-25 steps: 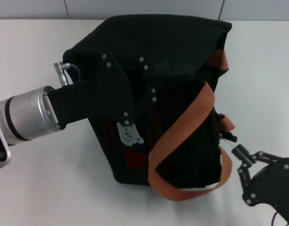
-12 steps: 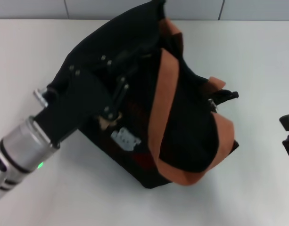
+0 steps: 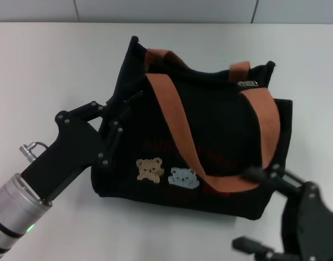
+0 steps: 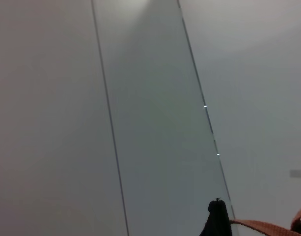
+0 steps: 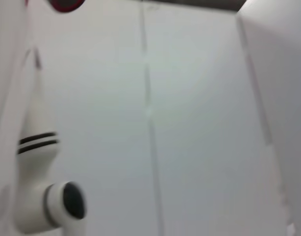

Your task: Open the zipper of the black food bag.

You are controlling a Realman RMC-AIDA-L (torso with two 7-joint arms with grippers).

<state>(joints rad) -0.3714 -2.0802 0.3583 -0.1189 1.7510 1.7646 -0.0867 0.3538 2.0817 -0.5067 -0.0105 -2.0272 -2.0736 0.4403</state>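
Head view, bag: the black food bag (image 3: 209,136) stands upright on the white table (image 3: 46,65) at the frame's centre, a boxy soft fabric tote with its patched face toward the camera.
Head view, handles: 2 orange-brown webbing straps (image 3: 174,122) drape over the front and right side, flat and matte.
Head view, patches: a tan bear patch (image 3: 150,169) and a white bear patch (image 3: 183,177) sit side by side low on the front; reddish lettering shows faintly above them.
Head view, zipper: a small silver metal piece (image 3: 247,84) glints at the top edge, upper right of the bag; whether it is the pull tab cannot be told.
Head view, left gripper (image 3: 124,106): black angular linkage on a silver cylindrical wrist, coming from the lower left, fingers closed on the bag's left edge.
Head view, right gripper (image 3: 258,209): blurred, lower right corner, spread wide, its upper finger against the bag's lower right corner.
Head view, open room: bare table left, right and behind the bag.
Left wrist view: pale wall panels with thin seams; a black bag corner (image 4: 216,221) and an orange strap (image 4: 260,227) at the bottom edge.
Right wrist view: pale panels and a white rounded fixture (image 5: 40,187), lower left.
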